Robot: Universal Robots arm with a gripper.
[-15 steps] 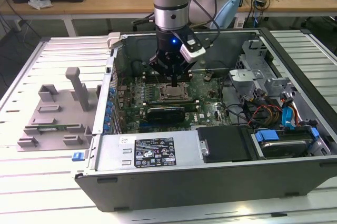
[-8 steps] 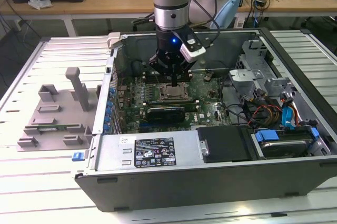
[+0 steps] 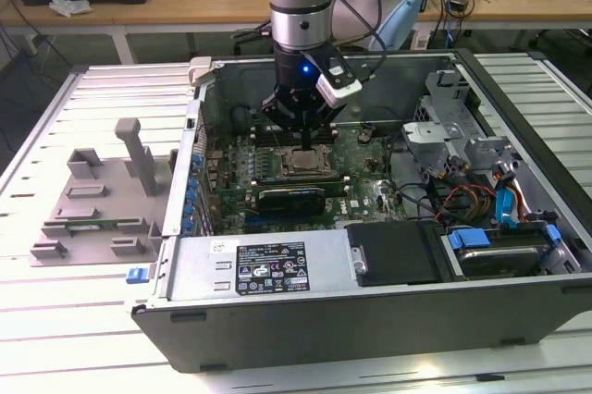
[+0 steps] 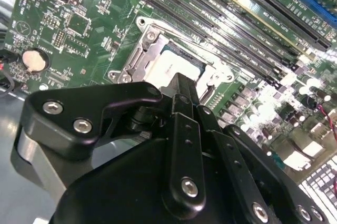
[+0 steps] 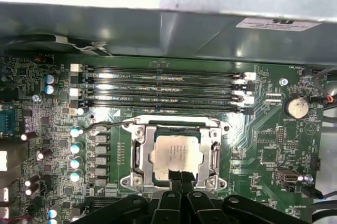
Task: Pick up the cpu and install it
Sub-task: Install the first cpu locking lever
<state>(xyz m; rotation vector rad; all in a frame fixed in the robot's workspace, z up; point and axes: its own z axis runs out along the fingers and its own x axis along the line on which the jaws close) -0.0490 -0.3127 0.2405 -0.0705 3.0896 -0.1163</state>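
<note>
The cpu (image 5: pixel 176 153), a small square chip with a shiny silver-grey top, lies flat inside the open metal-framed socket (image 5: pixel 138 155) on the green motherboard. In the exterior view the cpu (image 3: pixel 305 163) sits mid-case under the arm. My gripper (image 5: pixel 179 174) points straight down at it, its black fingers closed together, their tips at the chip's edge. In the second wrist view the gripper (image 4: pixel 181 81) covers part of the cpu (image 4: pixel 169 62). Nothing is held between the fingers.
Memory slots (image 5: pixel 163 84) run beside the socket, and a coin battery (image 5: pixel 296 107) sits near them. A long black expansion card (image 3: pixel 291 198) lies next to the socket. The power supply (image 3: pixel 268 269), drive cage (image 3: pixel 453 126) and cables (image 3: pixel 467 198) crowd the case. A grey fixture (image 3: pixel 102 200) stands outside.
</note>
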